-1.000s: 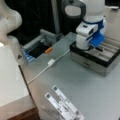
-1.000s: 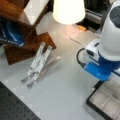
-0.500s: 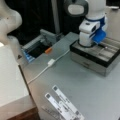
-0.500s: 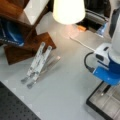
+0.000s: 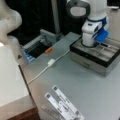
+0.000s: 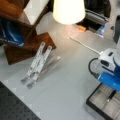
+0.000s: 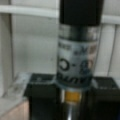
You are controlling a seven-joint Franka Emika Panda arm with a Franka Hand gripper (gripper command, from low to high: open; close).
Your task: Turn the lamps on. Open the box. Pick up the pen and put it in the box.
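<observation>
No legible text; blurred, unreadable print on the pen (image 7: 76,66).

The setting is a robotics laboratory bench. A grey worktable (image 5: 82,85) carries a white Franka arm (image 5: 93,27). A black perforated optical breadboard (image 6: 10,107) lies at the table's near corner in a front view. Near the arm, a white cable (image 5: 47,66) crosses the table. A silver folding laptop stand with dark pads lies well apart from the arm.
</observation>
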